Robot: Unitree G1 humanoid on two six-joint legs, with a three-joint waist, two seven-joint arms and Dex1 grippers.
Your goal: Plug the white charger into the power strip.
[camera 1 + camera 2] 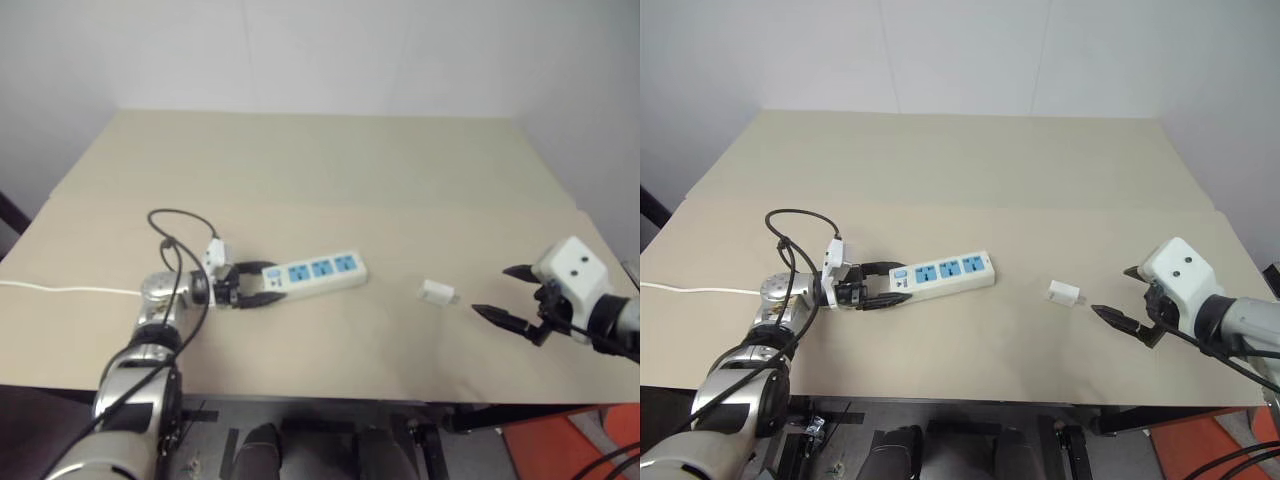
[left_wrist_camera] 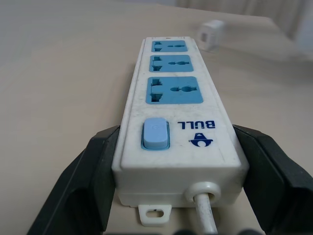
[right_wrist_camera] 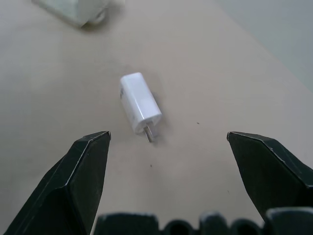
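Note:
The power strip (image 1: 315, 271) is a long white bar with three blue sockets and a blue switch (image 2: 155, 134), lying flat on the tan table (image 1: 330, 170). My left gripper (image 1: 272, 282) is shut on its cord end, one black finger (image 2: 88, 181) pressed against each long side. The white charger (image 1: 436, 292) lies on its side to the right of the strip, apart from it, its prongs toward my right gripper (image 1: 490, 290). That gripper hovers open a short way from the charger (image 3: 140, 104), which sits ahead of the gap between the fingertips (image 3: 93, 147).
The strip's thin white cord (image 1: 60, 290) runs left along the table to its left edge. The table's front edge (image 1: 330, 398) lies close below both hands. An orange object (image 1: 560, 450) sits on the floor at the lower right.

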